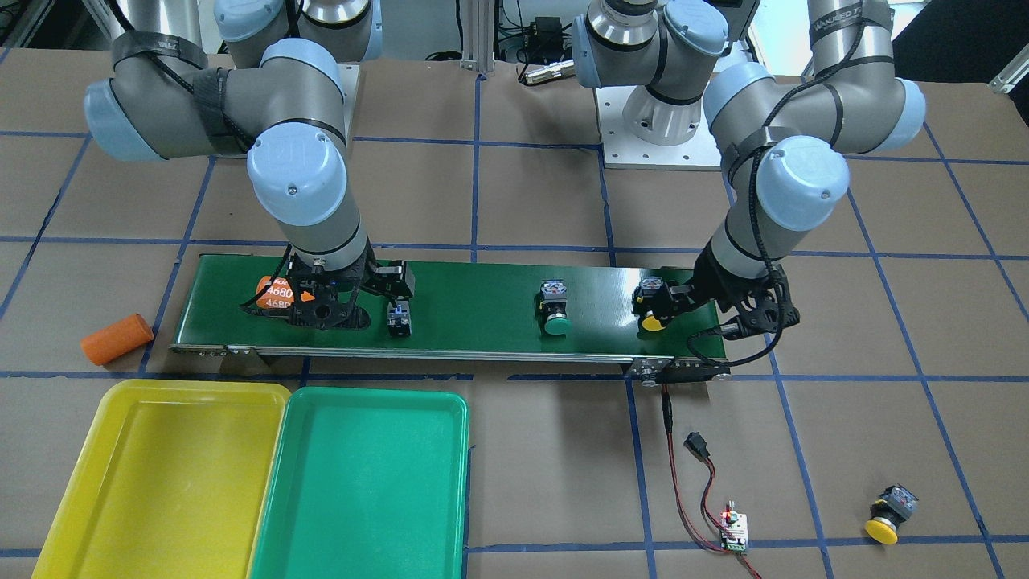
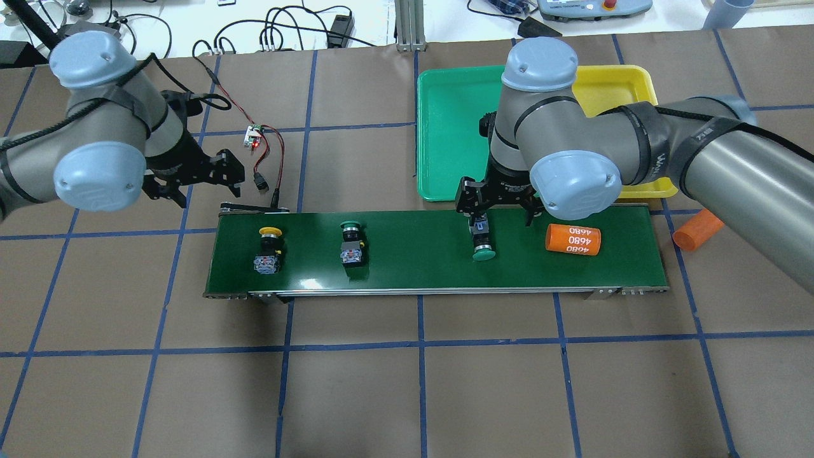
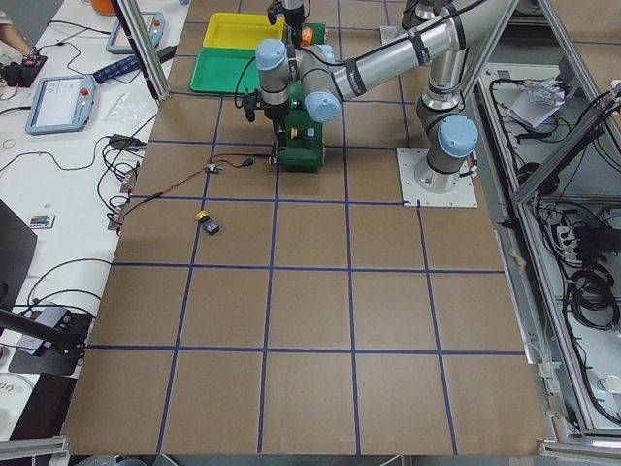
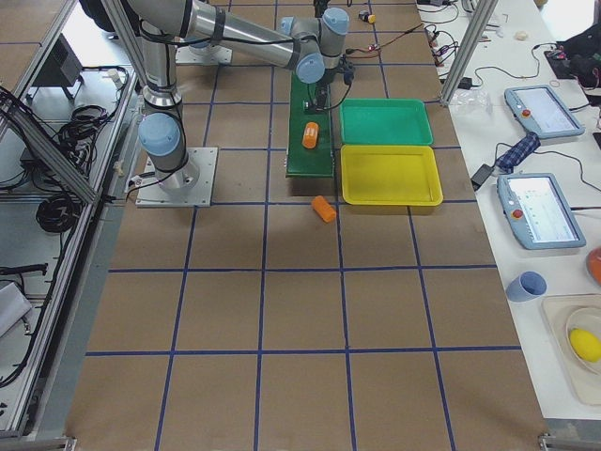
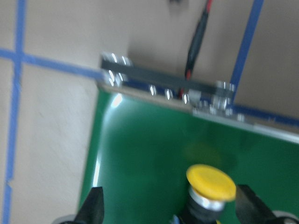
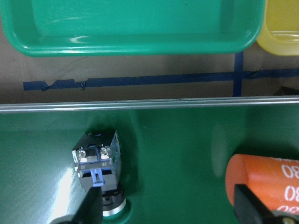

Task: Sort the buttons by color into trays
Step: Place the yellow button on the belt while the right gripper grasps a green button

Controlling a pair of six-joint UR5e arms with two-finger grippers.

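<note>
table (image 2: 381, 394): brown paper on top, with blue tape lines that make big squares
middle green button (image 2: 351, 242): lies on its side near the middle of the long belt
other green button (image 6: 98, 161): lies on its side on the belt with its cap toward the robot, under the right gripper
belt yellow button (image 5: 211, 183): on the belt near the end on the robot's left, under the left gripper
loose yellow button (image 1: 888, 515): on the bare table, well apart from the belt, on the robot's left
green tray (image 2: 445, 127): flat on the table, beside the belt on the side away from the robot
yellow tray (image 2: 610, 83): just beside the green tray, farther to the robot's right
right gripper (image 6: 168, 210): fingers spread wide with nothing held; the other green button sits just beside one finger (image 6: 88, 212), and I cannot tell if they touch
left gripper (image 5: 172, 207): fingers spread wide with nothing held, hanging over the belt yellow button
belt (image 2: 413, 270): long, dark green and shiny, with a metal rail along its edge
marked orange cylinder (image 2: 573, 239): lies on the belt with "4680" printed on it, near the right gripper
plain orange cylinder (image 2: 696, 229): lies on the table just past the belt's end on the robot's right
wires (image 2: 267, 152): red and black, going from the belt's end to a small circuit board (image 2: 253, 135) with a red light
</note>
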